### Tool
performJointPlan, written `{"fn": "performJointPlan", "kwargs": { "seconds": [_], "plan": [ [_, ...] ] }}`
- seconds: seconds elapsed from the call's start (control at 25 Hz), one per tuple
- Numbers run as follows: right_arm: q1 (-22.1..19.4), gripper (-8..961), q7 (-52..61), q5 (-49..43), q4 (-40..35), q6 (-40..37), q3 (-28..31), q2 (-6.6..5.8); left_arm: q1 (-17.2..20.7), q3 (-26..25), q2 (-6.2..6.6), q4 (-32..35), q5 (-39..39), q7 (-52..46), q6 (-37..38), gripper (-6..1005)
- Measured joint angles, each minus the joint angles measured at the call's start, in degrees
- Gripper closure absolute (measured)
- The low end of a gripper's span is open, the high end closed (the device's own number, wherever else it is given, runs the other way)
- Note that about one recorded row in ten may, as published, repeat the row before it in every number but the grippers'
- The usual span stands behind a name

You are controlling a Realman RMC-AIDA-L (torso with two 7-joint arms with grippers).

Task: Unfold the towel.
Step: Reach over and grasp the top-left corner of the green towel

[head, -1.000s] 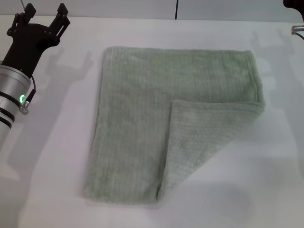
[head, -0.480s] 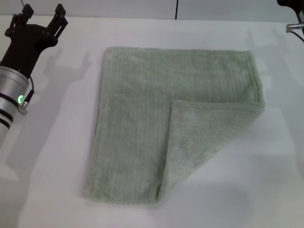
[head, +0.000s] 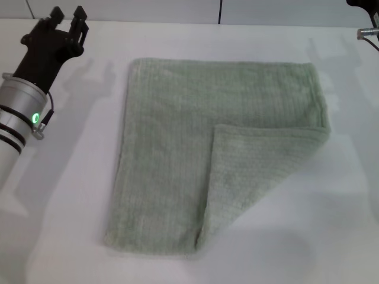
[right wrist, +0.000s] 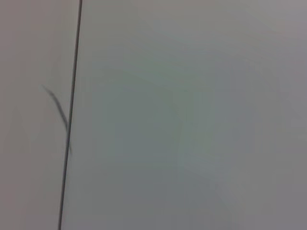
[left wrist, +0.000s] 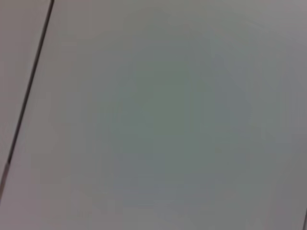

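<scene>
Cut off at the frame edge
Only a sliver of the right gripper (head: 368, 18) is seen; its fingers are cropped out.
</scene>
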Motion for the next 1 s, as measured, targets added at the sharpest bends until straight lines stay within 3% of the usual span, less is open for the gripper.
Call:
{"fn": "performJointPlan", "kwargs": {
  "seconds": [0.16,0.4,0.68,1.0],
  "plan": [
    [-0.16,222,0.0,-0.2,-0.19,-0.09,0.0,0.03,-0.68,0.99,0.06,0.39,0.03,-1.65,-2.44,551],
    [-0.16,222,0.0,-0.26,-0.35,-0.12,-0.08,0.05,-0.38,5.84,0.26,4.58,0.06,-4.05,-5.93,739],
    [-0.14,222,-0.54,-0.33,-0.63,-0.13,-1.92,0.05,-0.58,8.03,0.45,10.41,0.21,-4.99,-19.24,999],
    [0.06,221,-0.6,-0.4,-0.73,0.35,-2.9,0.01,-2.03,8.06,0.55,15.77,2.97,-4.99,-32.36,1001]
  ]
}}
